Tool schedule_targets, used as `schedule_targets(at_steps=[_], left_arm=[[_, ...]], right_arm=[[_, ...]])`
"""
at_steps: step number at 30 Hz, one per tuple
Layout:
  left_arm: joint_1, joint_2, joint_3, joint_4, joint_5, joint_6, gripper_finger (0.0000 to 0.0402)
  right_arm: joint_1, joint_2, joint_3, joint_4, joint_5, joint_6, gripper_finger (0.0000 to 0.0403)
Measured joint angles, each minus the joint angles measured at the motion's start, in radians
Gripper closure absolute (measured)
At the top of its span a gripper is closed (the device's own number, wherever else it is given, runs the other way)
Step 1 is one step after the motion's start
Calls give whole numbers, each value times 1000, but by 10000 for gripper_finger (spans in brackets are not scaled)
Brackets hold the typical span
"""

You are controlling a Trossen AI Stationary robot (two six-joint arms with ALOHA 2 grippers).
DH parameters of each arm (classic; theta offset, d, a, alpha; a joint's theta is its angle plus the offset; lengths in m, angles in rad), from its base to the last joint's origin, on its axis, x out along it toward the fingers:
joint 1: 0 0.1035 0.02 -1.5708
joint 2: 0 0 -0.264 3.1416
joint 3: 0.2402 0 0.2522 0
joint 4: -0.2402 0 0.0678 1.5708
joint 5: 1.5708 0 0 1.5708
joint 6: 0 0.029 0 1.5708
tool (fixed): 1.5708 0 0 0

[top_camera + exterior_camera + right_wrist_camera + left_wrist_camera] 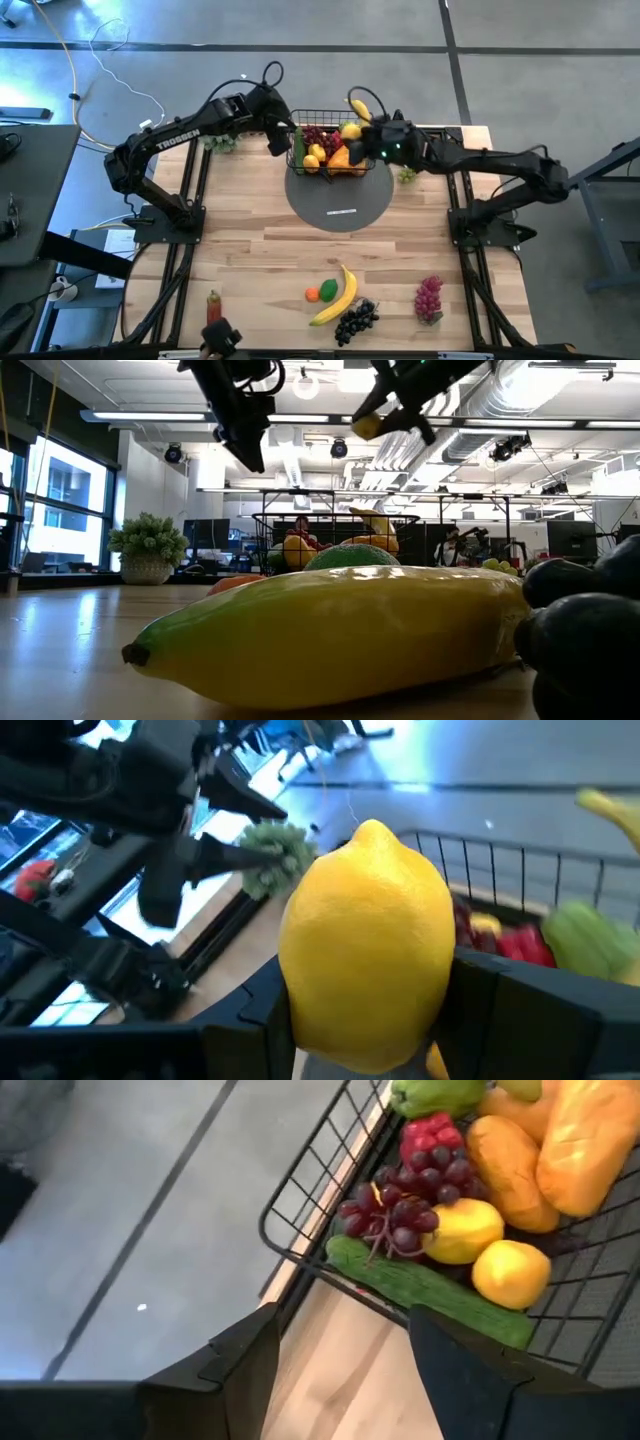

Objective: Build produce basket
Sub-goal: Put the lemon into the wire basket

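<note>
From above, the basket (328, 143) sits at the table's (300, 250) far edge on a grey mat (340, 200), heaped with produce; the left tool (277, 140) hangs at its left side, the right tool (358, 135) over its right end, gripping a lemon (351, 131). A banana (337, 297), black grapes (355, 321) and purple grapes (429, 297) lie near the front edge. At table level the banana fills the foreground. The left wrist view shows empty, parted fingers beside a cucumber (430, 1288). The right wrist view shows the lemon clamped.

Left tool (340, 1370) open, right tool (370, 1010) clamped.
</note>
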Motion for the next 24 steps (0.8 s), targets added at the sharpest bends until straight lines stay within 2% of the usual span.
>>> schedule_targets(at_steps=[4, 11, 17, 24], left_arm=[[5, 1, 0, 0, 63, -31, 188], [5, 1, 0, 0, 95, -157, 188], [5, 1, 0, 0, 96, -233, 188], [2, 1, 0, -23, 195, -324, 188]], right_arm=[[-57, 68, 0, 116, -68, -95, 257], [-127, 208, 0, 204, -177, -198, 257], [-169, 325, 0, 241, -281, -203, 257], [-173, 400, 0, 271, -330, -180, 257]])
